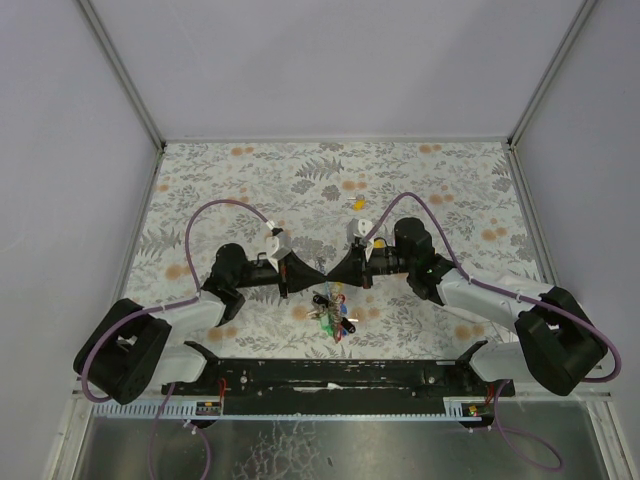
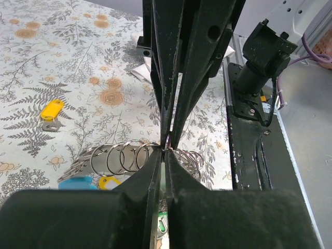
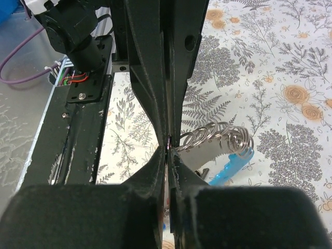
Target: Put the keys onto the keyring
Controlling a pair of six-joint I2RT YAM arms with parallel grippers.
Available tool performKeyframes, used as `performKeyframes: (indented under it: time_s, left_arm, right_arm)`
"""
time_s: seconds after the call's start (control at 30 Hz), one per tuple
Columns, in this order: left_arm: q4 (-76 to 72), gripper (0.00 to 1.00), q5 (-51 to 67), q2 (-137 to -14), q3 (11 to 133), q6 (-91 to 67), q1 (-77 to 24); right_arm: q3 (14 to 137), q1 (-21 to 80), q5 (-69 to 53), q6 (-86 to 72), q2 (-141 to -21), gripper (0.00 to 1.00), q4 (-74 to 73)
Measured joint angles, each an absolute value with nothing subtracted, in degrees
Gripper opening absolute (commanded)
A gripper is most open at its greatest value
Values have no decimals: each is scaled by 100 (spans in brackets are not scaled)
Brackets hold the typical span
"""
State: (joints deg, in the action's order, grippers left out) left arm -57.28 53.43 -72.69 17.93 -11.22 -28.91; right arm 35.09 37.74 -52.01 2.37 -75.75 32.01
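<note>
From above, your left pincer (image 1: 320, 272) and right pincer (image 1: 331, 272) meet tip to tip over the floral tabletop (image 1: 450, 200), midway between its side edges and nearer its near edge. The cluster of colour-capped metal keys (image 1: 331, 310) sits just below them. One loose yellow-capped key (image 1: 357, 203) lies well apart, towards the far edge, not yet threaded.

In your left wrist view, both pincers are closed to a sliver. They appear to pinch the thin silvery metal keyring (image 2: 124, 157) from opposite sides, probably so its coil can be pried apart. The keyring reads as several overlapping bright wire loops.

Your right wrist view shows the loops bunched just beside the meeting tips, above a light-blue curved strip (image 3: 233, 163).
</note>
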Motion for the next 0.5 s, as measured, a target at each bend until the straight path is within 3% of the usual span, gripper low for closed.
performKeyframes:
  time_s: [0.4,0.5]
  left_arm:
    - [-4906,0,4901,-7094,1984,-819,-2891]
    - [-4735,0,4772,-7070,2036,-757,-2891]
  right_arm:
    - [3459,3776,-3933,425,-6716,80,2665]
    - [3369,3776,-3391,399,-6410,88,2506]
